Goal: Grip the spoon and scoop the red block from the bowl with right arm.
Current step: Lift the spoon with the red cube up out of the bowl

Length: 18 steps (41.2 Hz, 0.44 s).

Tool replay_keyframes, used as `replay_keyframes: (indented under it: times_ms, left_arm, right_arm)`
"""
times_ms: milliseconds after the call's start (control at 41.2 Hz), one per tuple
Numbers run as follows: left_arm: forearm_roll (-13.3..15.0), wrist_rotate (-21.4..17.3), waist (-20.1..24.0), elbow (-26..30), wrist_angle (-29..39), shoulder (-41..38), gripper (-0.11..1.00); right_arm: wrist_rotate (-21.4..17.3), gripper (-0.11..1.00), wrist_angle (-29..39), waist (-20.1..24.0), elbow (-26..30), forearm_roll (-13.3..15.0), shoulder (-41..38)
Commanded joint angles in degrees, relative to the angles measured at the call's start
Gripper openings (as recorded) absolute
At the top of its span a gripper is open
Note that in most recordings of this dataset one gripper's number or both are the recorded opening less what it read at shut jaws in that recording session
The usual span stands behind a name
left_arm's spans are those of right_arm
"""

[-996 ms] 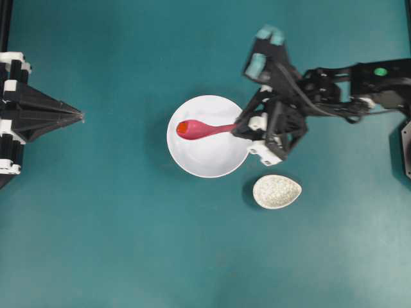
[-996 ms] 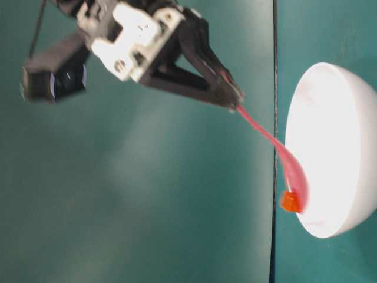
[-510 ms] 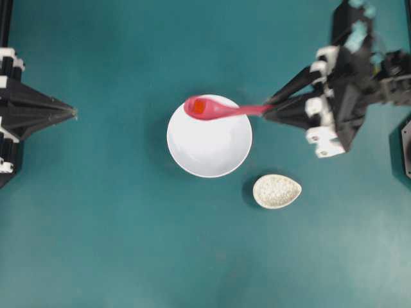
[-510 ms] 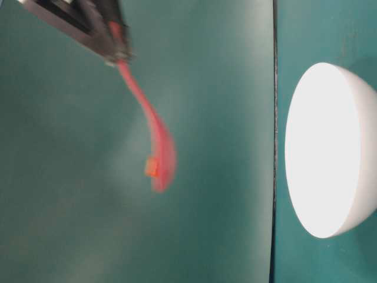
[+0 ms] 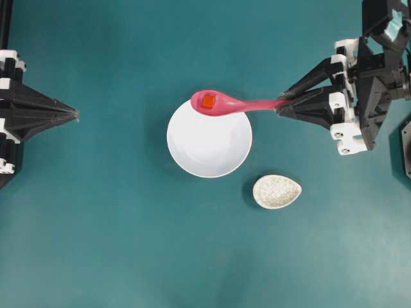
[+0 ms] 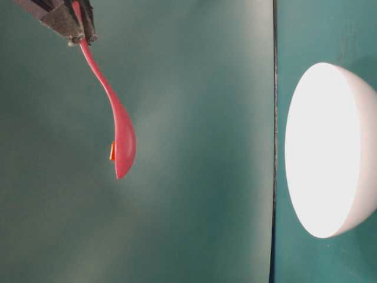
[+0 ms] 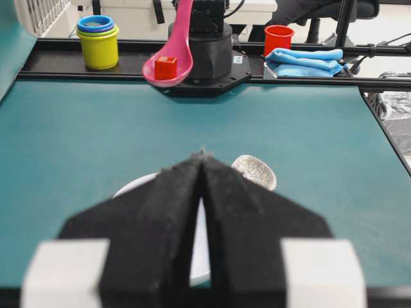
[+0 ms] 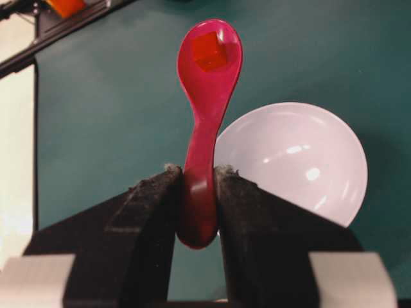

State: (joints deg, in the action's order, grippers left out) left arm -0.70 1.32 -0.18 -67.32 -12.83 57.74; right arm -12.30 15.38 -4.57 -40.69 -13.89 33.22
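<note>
Overhead, the right arm's black two-finger gripper (image 5: 280, 108) clamps the handle end of a glossy pink-magenta soup spoon (image 5: 228, 104), whose oval scoop hangs over the upper rim of the large plain white round bowl (image 5: 209, 149). A tiny red-orange cube (image 5: 208, 101) sits in the scoop. The small speckled beige egg-shaped dish (image 5: 277, 191) lies on the teal tabletop (image 5: 128, 244) just lower right of the bowl, and the left arm's black gripper (image 5: 74, 115), fingers pressed together, points at the bowl from well to its left.

At table level, the spoon (image 6: 115, 130) hangs well clear of the bowl (image 6: 333, 150).

From the left wrist, closed fingers (image 7: 173, 212) aim at the bowl, spoon (image 7: 171, 54) raised beyond.

From the right wrist, fingers (image 8: 151, 212) pinch the handle, cube (image 8: 209, 50) up in the scoop, left of the bowl (image 8: 295, 157).
</note>
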Motion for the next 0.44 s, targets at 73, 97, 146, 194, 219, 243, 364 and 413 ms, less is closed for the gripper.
replay_keyframes:
  times_ms: [73,97,146,194,219,243,364,413]
  left_arm:
    - [-0.18,-0.09,-0.09,1.58,-0.26,-0.44,0.00]
    - [-0.09,-0.09,-0.09,1.58,-0.26,-0.44,0.00]
    - [-0.09,-0.09,-0.09,1.58,-0.18,-0.53,0.00]
    - [-0.09,-0.09,-0.09,1.58,-0.09,-0.62,0.00]
    - [-0.09,-0.09,-0.09,1.58,-0.09,-0.53,0.00]
    - [-0.09,-0.09,-0.09,1.58,-0.09,-0.62,0.00]
    - [-0.09,-0.09,-0.09,1.49,0.09,-0.62,0.00]
    - [-0.09,-0.18,-0.09,1.58,0.26,-0.62,0.00]
  right_arm:
    - [0.09,0.26,-0.35,0.09,1.14,0.09,0.09]
    - [0.09,0.26,-0.44,0.09,1.05,0.09,0.09]
    - [0.09,0.26,-0.44,0.09,1.05,0.09,0.09]
    - [0.09,0.26,-0.53,0.09,1.05,0.18,0.00]
    - [0.09,0.26,-0.53,0.09,1.14,0.18,0.00]
    - [0.09,0.26,-0.53,0.09,1.05,0.09,0.00]
    - [0.09,0.26,-0.62,0.09,1.14,0.09,-0.09]
    - [0.09,0.26,-0.62,0.09,1.14,0.18,-0.09]
